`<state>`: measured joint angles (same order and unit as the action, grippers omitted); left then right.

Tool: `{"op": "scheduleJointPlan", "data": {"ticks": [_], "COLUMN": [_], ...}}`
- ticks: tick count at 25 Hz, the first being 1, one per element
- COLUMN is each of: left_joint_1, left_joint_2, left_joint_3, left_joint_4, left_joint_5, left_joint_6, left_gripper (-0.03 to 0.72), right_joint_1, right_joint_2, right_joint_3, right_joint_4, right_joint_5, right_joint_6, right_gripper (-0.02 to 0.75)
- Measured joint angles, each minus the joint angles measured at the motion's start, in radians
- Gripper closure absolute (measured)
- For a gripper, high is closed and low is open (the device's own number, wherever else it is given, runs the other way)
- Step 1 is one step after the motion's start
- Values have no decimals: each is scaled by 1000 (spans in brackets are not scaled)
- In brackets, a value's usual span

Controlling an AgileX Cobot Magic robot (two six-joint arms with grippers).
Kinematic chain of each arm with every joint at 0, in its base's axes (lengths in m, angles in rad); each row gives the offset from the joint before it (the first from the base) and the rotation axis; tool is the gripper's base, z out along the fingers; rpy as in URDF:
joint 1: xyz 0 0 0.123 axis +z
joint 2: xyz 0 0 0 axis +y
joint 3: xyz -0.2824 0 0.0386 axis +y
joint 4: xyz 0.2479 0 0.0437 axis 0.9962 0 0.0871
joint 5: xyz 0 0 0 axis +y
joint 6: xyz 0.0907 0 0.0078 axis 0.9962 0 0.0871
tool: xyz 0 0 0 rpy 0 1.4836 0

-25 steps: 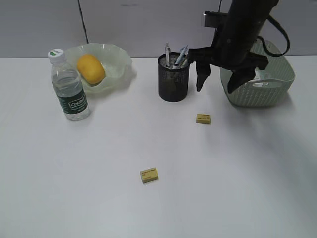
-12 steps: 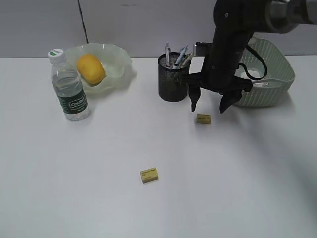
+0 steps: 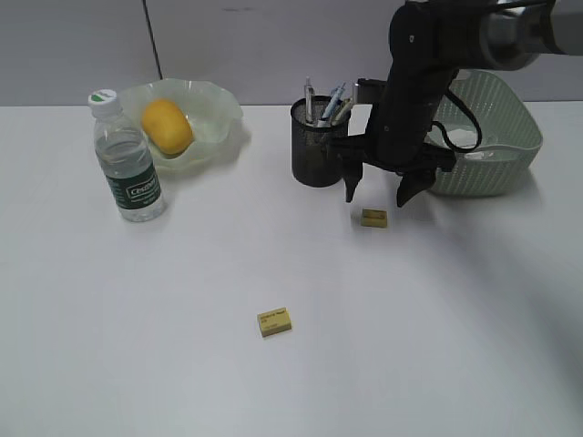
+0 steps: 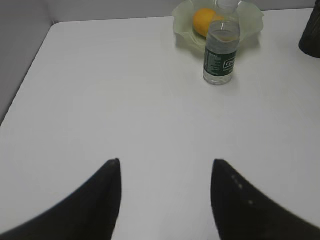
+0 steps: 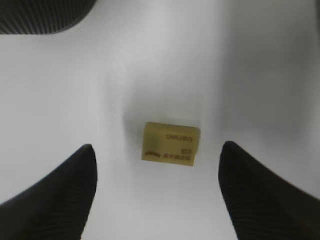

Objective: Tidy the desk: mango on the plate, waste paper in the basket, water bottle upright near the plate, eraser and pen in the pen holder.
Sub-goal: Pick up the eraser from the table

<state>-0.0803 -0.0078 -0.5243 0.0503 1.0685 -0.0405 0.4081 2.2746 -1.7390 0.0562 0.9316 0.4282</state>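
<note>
My right gripper (image 3: 375, 194) is open and hangs just above a yellow eraser (image 3: 373, 218) on the desk (image 3: 182, 346); in the right wrist view the eraser (image 5: 170, 144) lies between the tips of my right gripper (image 5: 157, 146). A second yellow eraser (image 3: 276, 321) lies nearer the front. The black mesh pen holder (image 3: 319, 144) holds several pens. The mango (image 3: 167, 126) sits in the plate (image 3: 219, 114). The water bottle (image 3: 127, 162) stands upright beside the plate. The basket (image 3: 487, 146) is behind the right arm. My left gripper (image 4: 165, 162) is open over bare desk. White waste paper is in the basket.
A grey wall runs behind the desk. The left wrist view shows the bottle (image 4: 221, 50), the mango (image 4: 206, 20) and the plate (image 4: 186, 25) far ahead, and the desk's left edge (image 4: 27, 75).
My right gripper has moved from beside the basket and pen holder down and forward to just above the eraser. It has stayed open. Nothing else moved.
</note>
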Motion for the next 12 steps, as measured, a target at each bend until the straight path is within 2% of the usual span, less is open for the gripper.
{"op": "scheduleJointPlan", "data": {"ticks": [12], "left_joint_1": [0], "left_joint_2": [0], "left_joint_3": [0], "left_joint_4": [0], "left_joint_5": [0], "left_joint_6": [0], "left_gripper": [253], "right_joint_1": [0], "right_joint_2": [30], "right_joint_3": [0], "right_joint_4": [0], "right_joint_5": [-16], "right_joint_6": [2], "right_gripper": [144]}}
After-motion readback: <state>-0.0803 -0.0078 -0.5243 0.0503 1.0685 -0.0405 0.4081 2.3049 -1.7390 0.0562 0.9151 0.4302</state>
